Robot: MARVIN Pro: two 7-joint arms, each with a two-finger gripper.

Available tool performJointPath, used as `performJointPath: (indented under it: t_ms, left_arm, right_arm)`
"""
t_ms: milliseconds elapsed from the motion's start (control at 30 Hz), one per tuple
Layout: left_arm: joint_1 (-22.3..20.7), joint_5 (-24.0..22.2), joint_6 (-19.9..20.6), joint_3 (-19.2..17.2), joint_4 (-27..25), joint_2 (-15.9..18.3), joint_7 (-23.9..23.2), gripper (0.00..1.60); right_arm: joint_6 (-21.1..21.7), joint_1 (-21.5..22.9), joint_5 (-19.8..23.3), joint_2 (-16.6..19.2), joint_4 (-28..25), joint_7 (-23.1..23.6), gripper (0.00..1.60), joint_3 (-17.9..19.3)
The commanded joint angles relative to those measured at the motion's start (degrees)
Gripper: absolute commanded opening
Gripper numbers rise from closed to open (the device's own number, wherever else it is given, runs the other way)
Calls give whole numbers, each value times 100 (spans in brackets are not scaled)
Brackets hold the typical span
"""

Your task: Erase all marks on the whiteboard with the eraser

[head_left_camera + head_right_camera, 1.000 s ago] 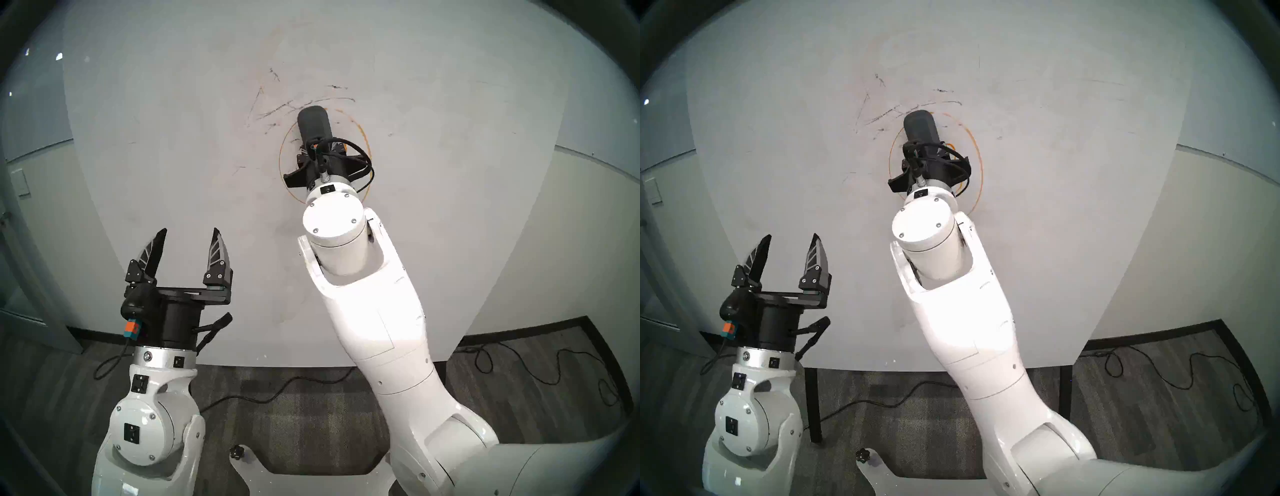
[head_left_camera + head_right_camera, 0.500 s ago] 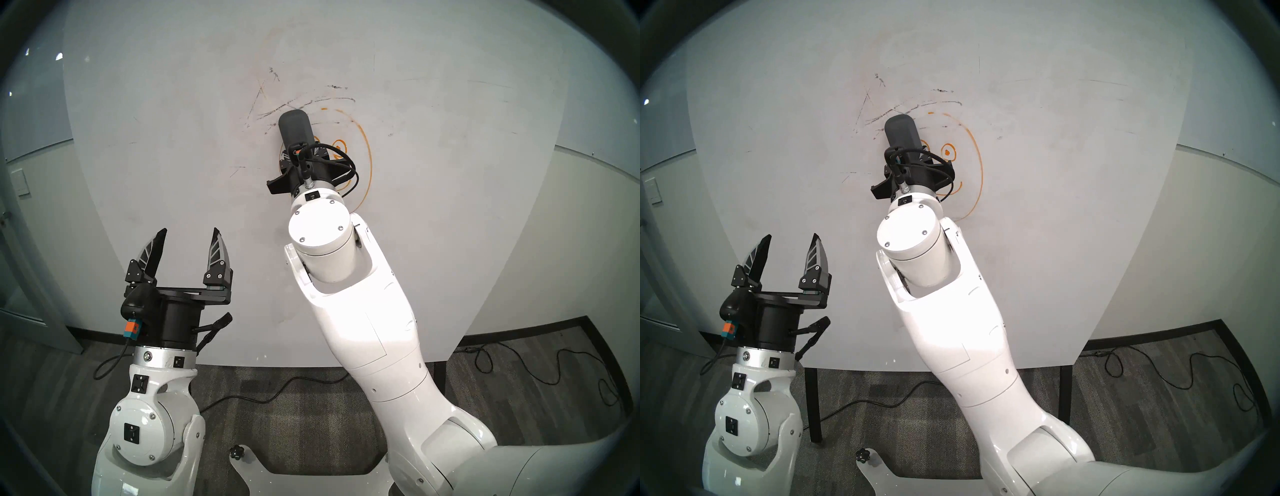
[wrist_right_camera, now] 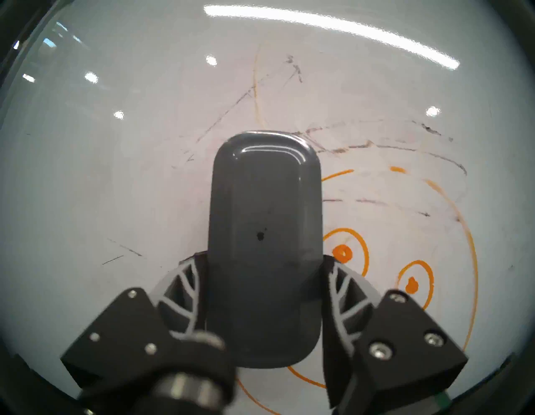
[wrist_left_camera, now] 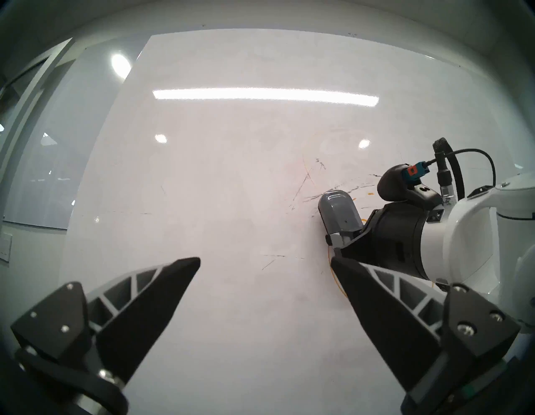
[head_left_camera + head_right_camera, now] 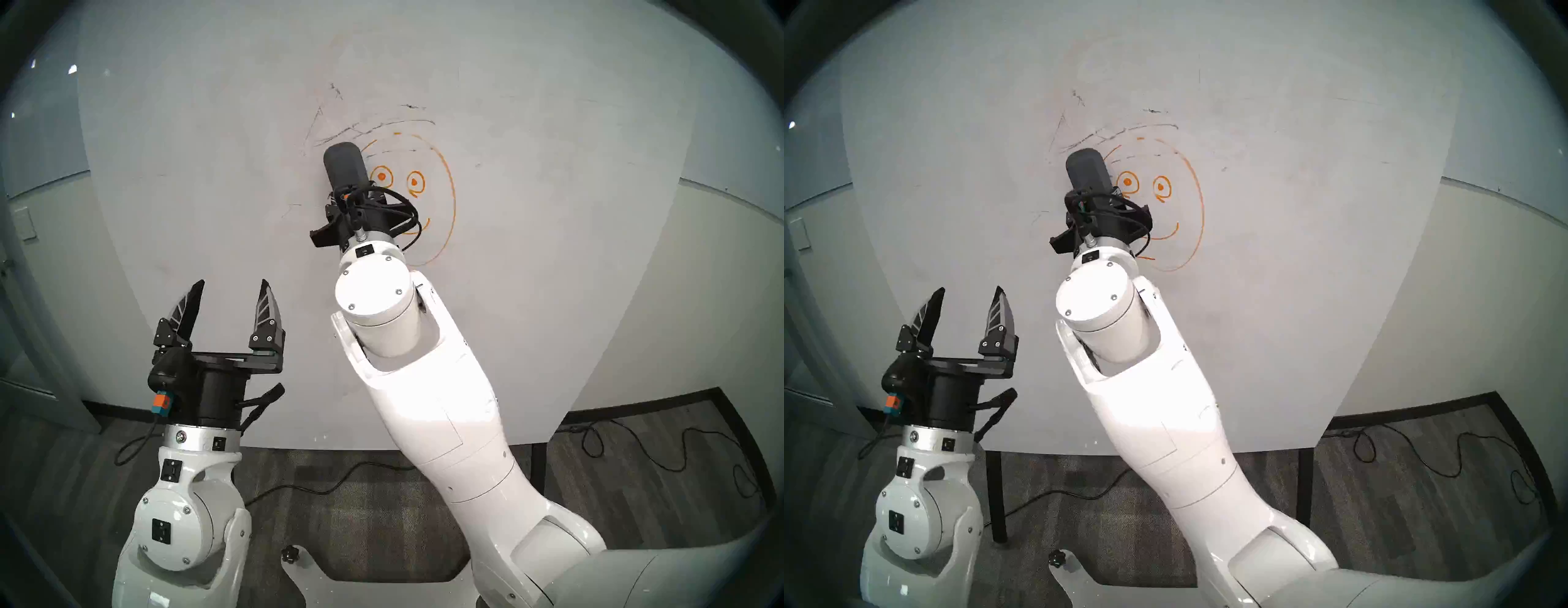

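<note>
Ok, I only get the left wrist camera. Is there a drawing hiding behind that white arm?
Observer: Yes, an orange smiley face with two ringed eyes and a curved mouth.
Operator: Is the eraser on the face?
Observer: The eraser sits at the face's left side, right beside one eye.
Operator: Is it held tight?
Observer: The right gripper is shut on it, one finger against each long side.
</note>
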Motion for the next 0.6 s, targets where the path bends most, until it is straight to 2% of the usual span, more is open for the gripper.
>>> performJointPath:
  t_ms: [0, 567]
  left_arm:
    - [-3, -6, -12, -5, -112, 5, -5, 160]
    - [-10, -3, -18, -3, -102, 4, -4, 160]
  right_arm:
    - [-173, 259, 37, -60, 69, -20, 0, 152]
    - [-327, 565, 189, 215, 218, 32, 0, 756]
